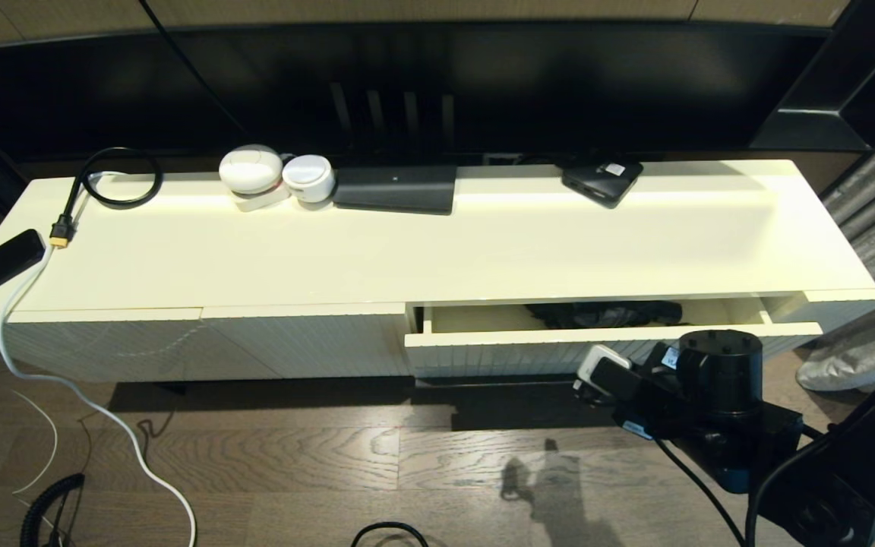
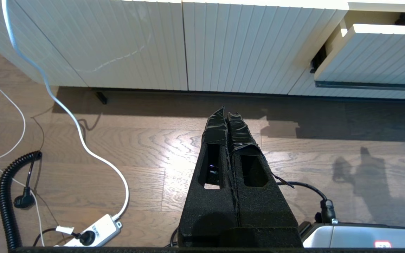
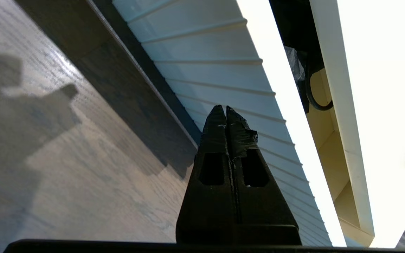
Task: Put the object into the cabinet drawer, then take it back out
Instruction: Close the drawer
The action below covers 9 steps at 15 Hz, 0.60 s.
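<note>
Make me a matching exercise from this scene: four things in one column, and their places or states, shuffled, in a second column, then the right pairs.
Things
1. cabinet drawer
2. right gripper
3. black cable loop
4. left gripper

Places or states
A. shut, above the wood floor facing closed ribbed panels
B. pulled partly open
C. on the cabinet top, far left
D. shut, close to the ribbed drawer front

Pairs: 1-B, 2-D, 3-C, 4-A

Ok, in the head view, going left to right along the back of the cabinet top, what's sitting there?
Looped black cable → larger white round device → smaller white round device → flat black box → small black box with a white label.
</note>
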Available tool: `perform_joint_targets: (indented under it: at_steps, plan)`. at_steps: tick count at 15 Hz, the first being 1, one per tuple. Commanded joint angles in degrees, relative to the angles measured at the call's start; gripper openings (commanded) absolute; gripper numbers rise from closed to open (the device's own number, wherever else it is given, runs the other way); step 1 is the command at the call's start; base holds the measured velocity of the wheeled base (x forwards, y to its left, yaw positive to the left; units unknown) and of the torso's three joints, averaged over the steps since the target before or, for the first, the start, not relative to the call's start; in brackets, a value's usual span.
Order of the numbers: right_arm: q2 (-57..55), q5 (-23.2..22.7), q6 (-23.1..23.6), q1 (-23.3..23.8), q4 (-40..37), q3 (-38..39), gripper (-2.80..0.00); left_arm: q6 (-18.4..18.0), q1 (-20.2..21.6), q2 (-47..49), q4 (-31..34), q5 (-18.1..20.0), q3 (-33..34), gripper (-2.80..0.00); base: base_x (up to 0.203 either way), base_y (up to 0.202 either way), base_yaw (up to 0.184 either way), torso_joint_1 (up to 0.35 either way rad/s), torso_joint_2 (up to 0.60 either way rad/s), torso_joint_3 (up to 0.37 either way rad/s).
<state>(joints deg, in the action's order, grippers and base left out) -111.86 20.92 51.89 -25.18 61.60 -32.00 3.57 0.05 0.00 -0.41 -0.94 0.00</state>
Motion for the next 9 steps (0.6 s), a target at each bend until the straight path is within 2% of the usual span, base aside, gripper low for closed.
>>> perform_joint_targets:
  at_steps: [1, 3, 9]
  plan:
    - [-4.0, 0.4, 0.3, 0.6, 4.1, -0.5, -2.8, 0.0, 0.0, 0.0, 0.0, 0.0, 0.0, -2.8, 0.0, 0.0, 0.0, 0.0, 0.0, 0.0]
    - [-6.2, 1.5, 0.2, 0.7, 7.8, -1.0, -2.8, 0.0, 0.0, 0.0, 0.0, 0.0, 0.1, -2.8, 0.0, 0.0, 0.0, 0.0, 0.0, 0.0]
    - [-9.2, 1.7, 0.2, 0.8, 11.1, -4.8, -2.8, 0.0, 0.0, 0.0, 0.0, 0.0, 0.0, -2.8, 0.0, 0.0, 0.0, 0.0, 0.0, 0.0]
